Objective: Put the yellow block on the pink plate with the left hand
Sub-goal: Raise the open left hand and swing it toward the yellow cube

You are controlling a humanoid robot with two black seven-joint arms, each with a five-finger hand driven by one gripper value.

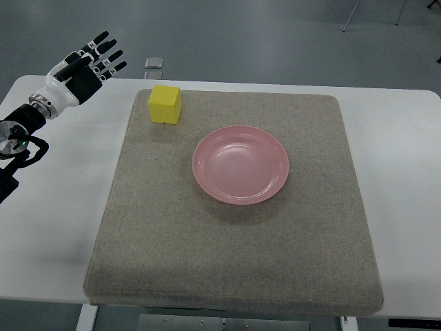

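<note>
A yellow block (pixel 165 104) sits on the grey mat near its far left corner. The pink plate (pixel 240 164) lies empty at the mat's middle, to the right of the block and nearer me. My left hand (pixel 88 64) hovers over the table's far left corner, left of the block and apart from it, with its fingers stretched out and holding nothing. The right arm is out of the picture.
The grey mat (pixel 234 241) covers most of the white table (pixel 62 227). A small clear object (pixel 154 64) lies at the table's far edge, just behind the block. Floor shows beyond the table.
</note>
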